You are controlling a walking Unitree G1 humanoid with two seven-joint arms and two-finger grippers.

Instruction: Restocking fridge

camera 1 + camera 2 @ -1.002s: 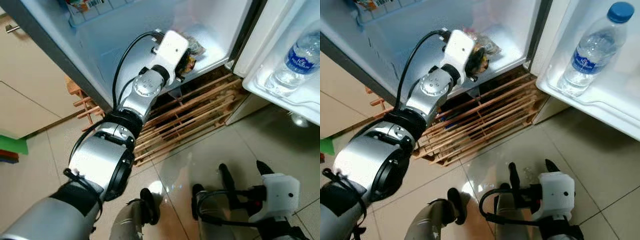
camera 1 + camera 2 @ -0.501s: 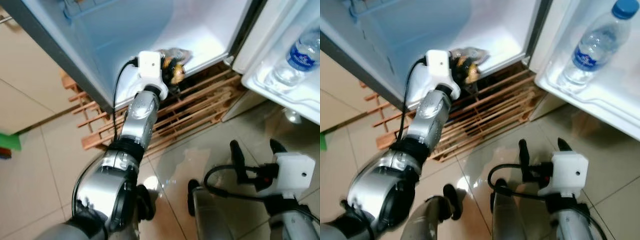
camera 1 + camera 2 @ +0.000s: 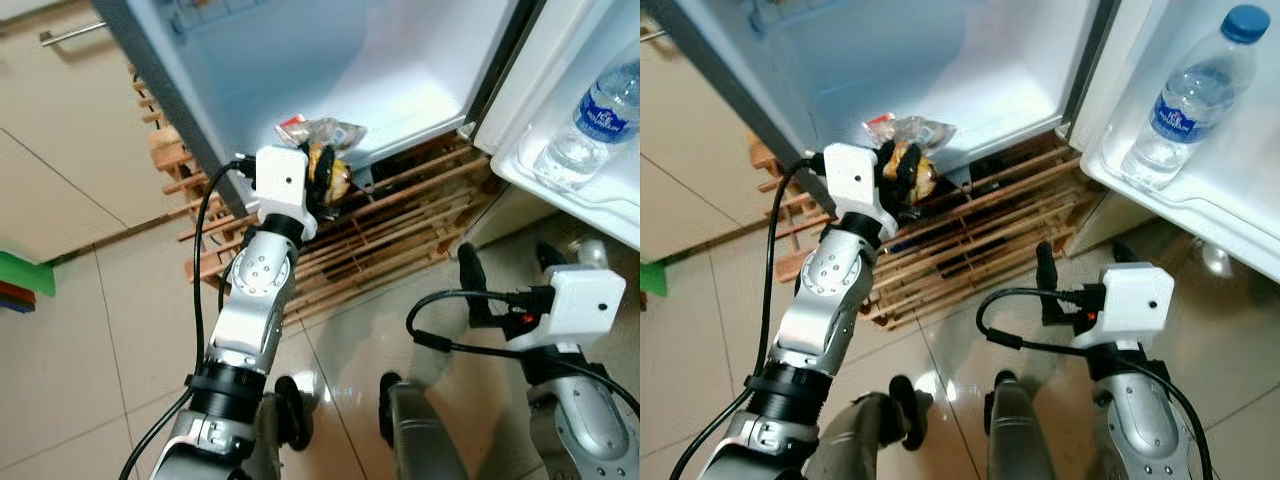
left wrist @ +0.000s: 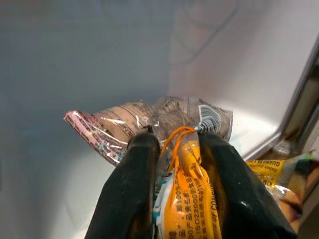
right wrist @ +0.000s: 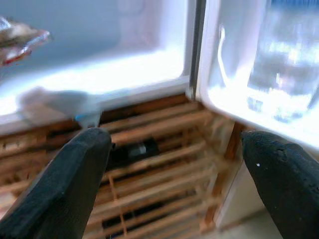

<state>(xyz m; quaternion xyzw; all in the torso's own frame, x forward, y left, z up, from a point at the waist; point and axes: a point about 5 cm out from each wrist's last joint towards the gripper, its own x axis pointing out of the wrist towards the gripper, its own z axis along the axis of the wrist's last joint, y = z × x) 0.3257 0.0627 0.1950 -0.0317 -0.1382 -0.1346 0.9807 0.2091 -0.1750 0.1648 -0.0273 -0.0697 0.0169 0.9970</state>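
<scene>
Partly hidden snack packet (image 4: 192, 199), clamped in left gripper (image 3: 325, 178), fridge (image 3: 400, 70) edge.

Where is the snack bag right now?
The snack bag is pinched in the left tool, at the fridge floor's front edge, above the wooden rack.

Silver jointed arms. White boxy wrist housings; black cable loops from each. Left hand (image 3: 325, 178) and right hand (image 3: 508, 270): long matte-black fingers. Black collar rings at the arm joints.
</scene>
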